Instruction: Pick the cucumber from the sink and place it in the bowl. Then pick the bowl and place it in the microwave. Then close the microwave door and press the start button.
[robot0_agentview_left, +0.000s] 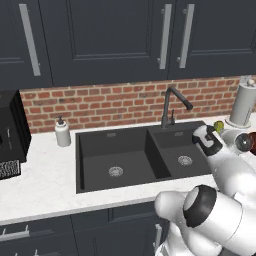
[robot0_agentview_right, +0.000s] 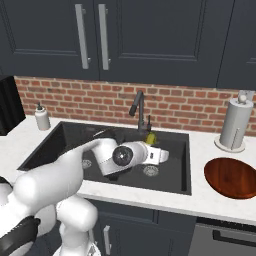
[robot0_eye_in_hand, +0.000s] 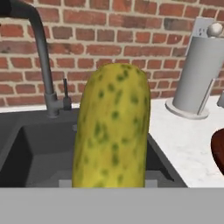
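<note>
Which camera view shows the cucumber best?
The hand view: the cucumber stands large, spots plain. The right base view shows a small yellow bit by the faucet; the left base view a green speck.

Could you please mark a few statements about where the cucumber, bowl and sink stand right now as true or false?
1. The stubby yellow-green cucumber is held up in the hand above the matte black double-basin sink. True.
2. The cucumber lies in the glossy reddish-brown round bowl. False: the bowl holds nothing.
3. The bowl sits on the white counter right of the sink. True.
4. The grey paper-towel holder stands left of the sink. False: it stands right of it, behind the bowl.
</note>
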